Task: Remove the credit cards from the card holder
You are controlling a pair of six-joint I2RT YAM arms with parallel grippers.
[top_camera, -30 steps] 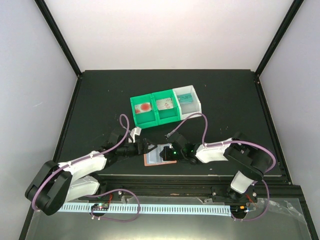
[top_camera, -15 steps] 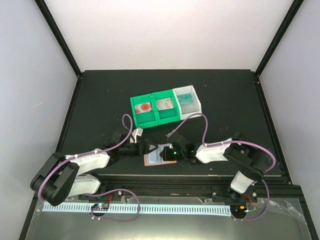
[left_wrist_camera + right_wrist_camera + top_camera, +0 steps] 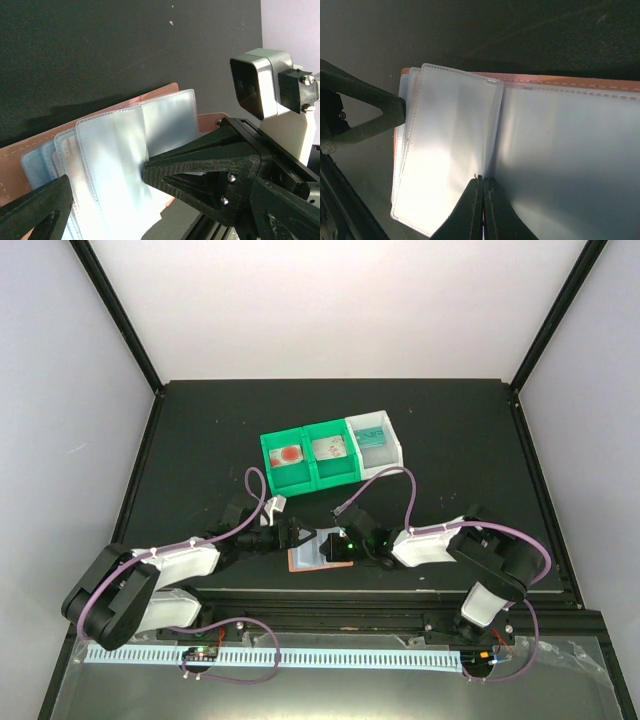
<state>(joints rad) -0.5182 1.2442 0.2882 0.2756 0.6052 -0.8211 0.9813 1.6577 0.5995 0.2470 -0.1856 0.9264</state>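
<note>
Card holder: the card holder (image 3: 318, 553) lies open on the black table (image 3: 200, 440), just in front of the arm bases, between the two grippers.
Pockets: the pale blue pockets (image 3: 450, 145) are fanned out, one leaf lifted off the rest; no card shows inside any of them (glare hides a good deal).
Credit cards: three credit cards (image 3: 290, 455) lie in the green trays (image 3: 292, 481) and the white tray (image 3: 398, 446), well apart from the holder.
Right gripper: the right gripper (image 3: 483, 192) is fully closed, its tips at the foot of the lifted leaf; whether it nips that leaf I cannot tell.
Left gripper: the left gripper (image 3: 105, 177) is spread wide over the fanned pockets, gripping nothing.
Handling: light, floppy and slick (the leaves will likely bend and slide rather than resist).
Where to hold: probably pin the stiffer salmon cover (image 3: 20, 165) and pinch a leaf by its free edge.
</note>
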